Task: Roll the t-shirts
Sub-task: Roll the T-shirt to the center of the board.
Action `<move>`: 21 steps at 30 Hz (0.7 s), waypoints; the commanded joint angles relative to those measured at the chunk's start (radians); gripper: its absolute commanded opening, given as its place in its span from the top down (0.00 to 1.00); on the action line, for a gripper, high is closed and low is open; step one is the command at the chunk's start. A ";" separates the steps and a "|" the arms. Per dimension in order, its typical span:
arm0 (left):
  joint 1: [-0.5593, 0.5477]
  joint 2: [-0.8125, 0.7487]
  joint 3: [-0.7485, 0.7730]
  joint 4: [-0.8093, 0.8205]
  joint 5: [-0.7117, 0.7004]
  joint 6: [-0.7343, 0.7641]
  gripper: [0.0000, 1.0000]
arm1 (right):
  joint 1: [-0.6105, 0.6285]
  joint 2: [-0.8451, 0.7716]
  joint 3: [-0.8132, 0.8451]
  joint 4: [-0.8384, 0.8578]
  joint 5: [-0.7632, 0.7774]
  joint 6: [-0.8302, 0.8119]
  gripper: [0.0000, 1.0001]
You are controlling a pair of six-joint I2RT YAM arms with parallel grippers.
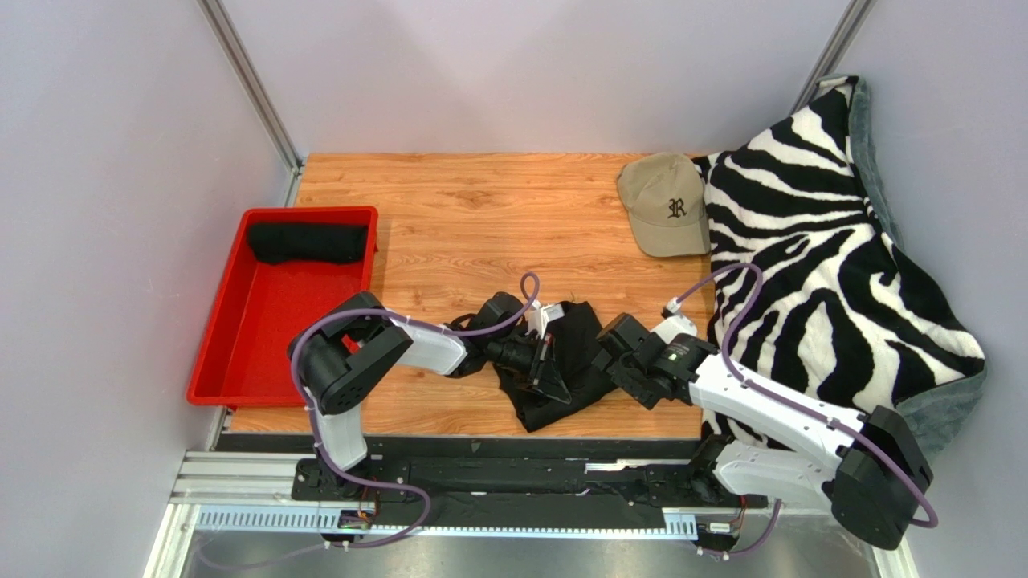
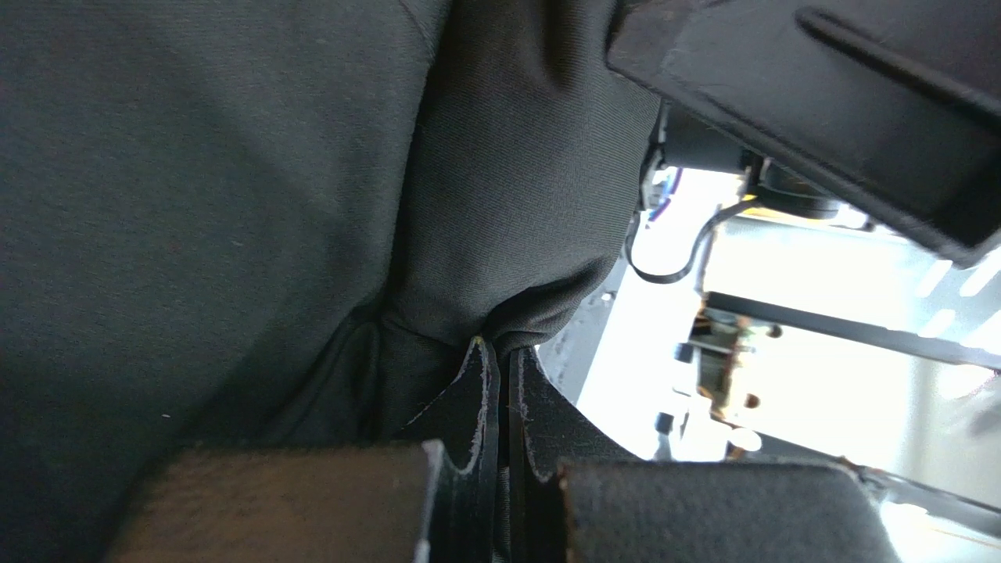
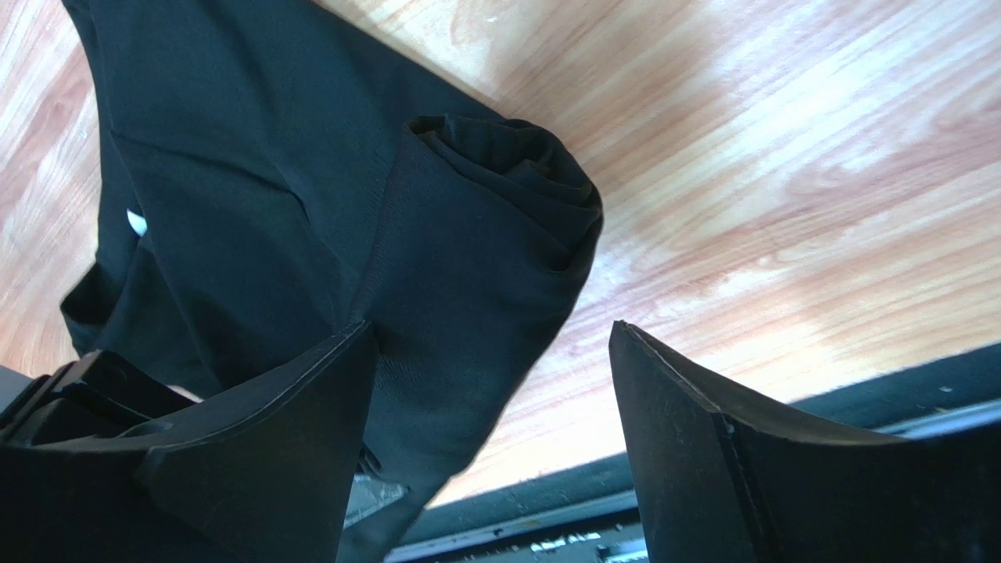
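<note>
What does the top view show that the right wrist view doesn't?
Top only: the red tray holding a rolled black shirt, the tan cap and the zebra blanket. Right wrist only: the spiral layers at the rolled end of the black t-shirt, close up, with its own jaws standing open. Both: that t-shirt lying on the wooden table.

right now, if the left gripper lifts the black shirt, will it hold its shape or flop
Probably flops: the shirt lies creased and bunches where the left gripper pinches it. Its rolled end looks loose, so it may unroll. Thin cloth, likely light.
</note>
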 commanded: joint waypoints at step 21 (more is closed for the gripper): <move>0.029 -0.134 0.015 -0.104 -0.017 0.075 0.61 | -0.006 0.389 0.264 -0.230 0.110 0.005 1.00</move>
